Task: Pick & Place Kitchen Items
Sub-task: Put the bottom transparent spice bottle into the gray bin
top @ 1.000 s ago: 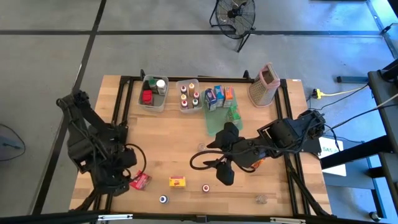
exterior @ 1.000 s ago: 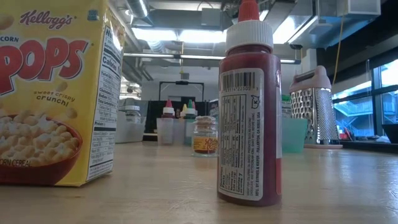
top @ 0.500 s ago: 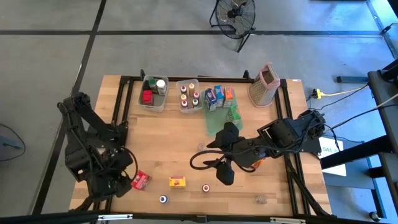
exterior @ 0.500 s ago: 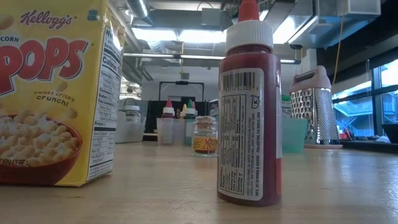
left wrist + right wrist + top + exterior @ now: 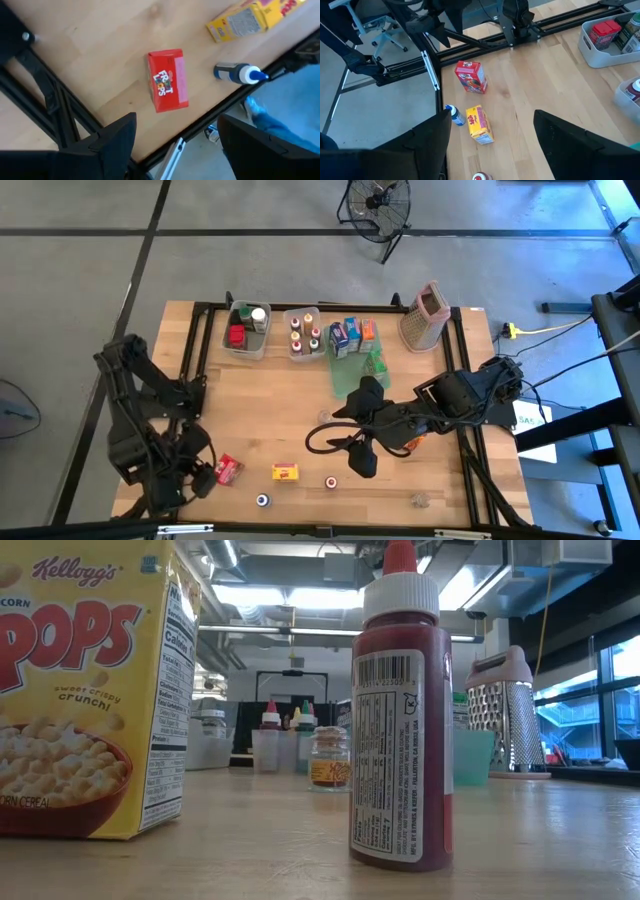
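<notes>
A red carton [image 5: 226, 470] lies flat on the tabletop [image 5: 270, 410] near its front left corner, apart from everything else; the left end effector [image 5: 196, 480] hangs just beside it toward the table edge, its fingers spread wide and holding nothing, and in the left wrist view the same carton [image 5: 167, 87] lies in the open gap between the two dark fingers, untouched; to its right along the front edge stand a yellow carton [image 5: 287, 472], a small blue-capped bottle [image 5: 262, 500] and a red-capped bottle [image 5: 330, 481], each apart from the others; farther right, close to the front edge, sits a small pale item [image 5: 420, 500], possibly a clear jar, too small to tell; the right end effector [image 5: 352, 442] hovers over the middle of the tabletop, jaws parted and empty; at the back, two clear bins [image 5: 246, 330] hold jars and little bottles, a green tray [image 5: 356, 370] carries blue and orange cartons, and a pinkish box grater [image 5: 424, 316] stands at the back right.
</notes>
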`<action>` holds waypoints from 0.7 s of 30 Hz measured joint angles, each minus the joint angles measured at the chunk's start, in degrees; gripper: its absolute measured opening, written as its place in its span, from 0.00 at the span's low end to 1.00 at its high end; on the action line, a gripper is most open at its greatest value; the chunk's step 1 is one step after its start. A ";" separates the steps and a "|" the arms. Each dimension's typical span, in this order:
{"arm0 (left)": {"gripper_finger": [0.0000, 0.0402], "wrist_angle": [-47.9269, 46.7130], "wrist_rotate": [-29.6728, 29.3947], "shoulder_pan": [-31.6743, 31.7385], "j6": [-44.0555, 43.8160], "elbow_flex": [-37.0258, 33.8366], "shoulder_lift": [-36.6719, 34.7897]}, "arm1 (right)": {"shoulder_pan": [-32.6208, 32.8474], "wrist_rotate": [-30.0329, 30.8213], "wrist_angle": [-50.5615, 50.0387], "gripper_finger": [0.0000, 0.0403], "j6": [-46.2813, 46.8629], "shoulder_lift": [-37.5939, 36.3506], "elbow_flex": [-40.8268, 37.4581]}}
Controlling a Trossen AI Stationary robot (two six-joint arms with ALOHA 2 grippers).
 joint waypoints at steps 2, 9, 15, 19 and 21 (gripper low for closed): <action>0.68 0.02 0.06 0.01 -1.53 0.00 0.77 | 0.00 0.00 -0.02 0.70 0.00 0.00 0.00; 0.68 0.04 0.40 0.85 -6.55 -0.02 4.11 | 0.00 0.00 -0.11 0.70 -2.04 0.00 0.00; 0.68 0.63 4.11 2.42 -8.22 -0.02 6.21 | 0.00 -0.95 -0.13 0.70 -4.33 -0.01 0.00; 0.68 1.29 4.61 3.44 -9.61 -0.02 6.51 | -0.04 -6.07 -0.13 0.70 -5.41 -0.02 0.00; 0.68 1.29 4.66 4.12 -9.64 -0.02 6.51 | 0.02 -7.04 -0.13 0.70 -5.93 -0.02 0.00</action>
